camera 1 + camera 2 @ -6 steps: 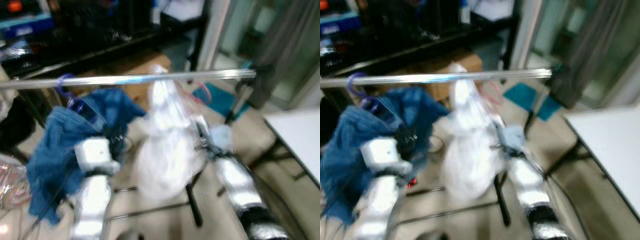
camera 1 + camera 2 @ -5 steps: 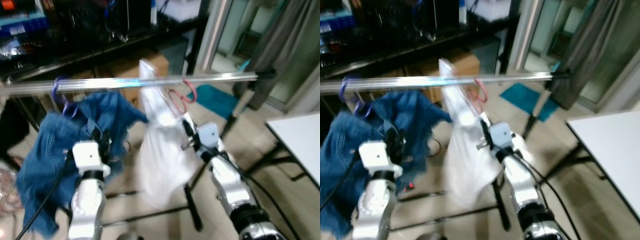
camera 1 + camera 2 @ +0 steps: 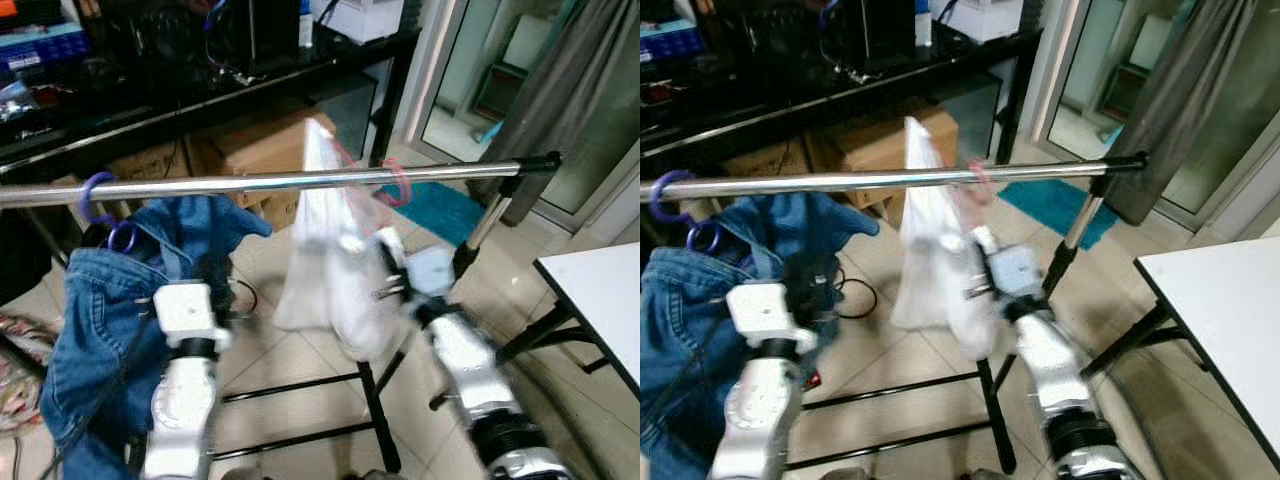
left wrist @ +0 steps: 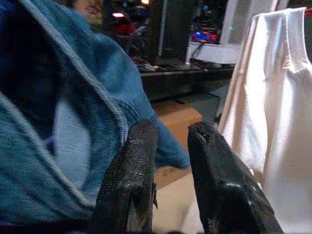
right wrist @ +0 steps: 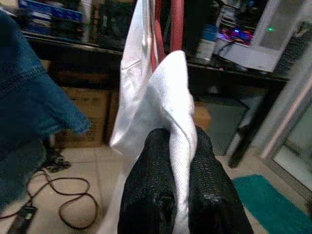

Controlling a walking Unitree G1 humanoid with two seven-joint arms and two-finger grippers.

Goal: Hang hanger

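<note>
1. On the rail (image 3: pixel 300 180) we see a pink hanger (image 3: pixel 390 182) hooked, carrying a white shirt (image 3: pixel 330 270), beside jeans (image 3: pixel 100 320) on a purple hanger (image 3: pixel 95 195)
2. Our right gripper (image 5: pixel 181 161) is clamped on a fold of the shirt, just below the rail
3. Our left gripper (image 4: pixel 170 146), fingers slightly apart and holding nothing, sits against the jeans
4. Behind stand cardboard boxes (image 3: pixel 250 150) under a black shelf (image 3: pixel 200 90); a white table (image 3: pixel 600 300) lies to the right
5. The right wrist view shows a cable (image 5: pixel 63 195) on the floor; the head views show the rail's end post (image 3: pixel 490 215)
</note>
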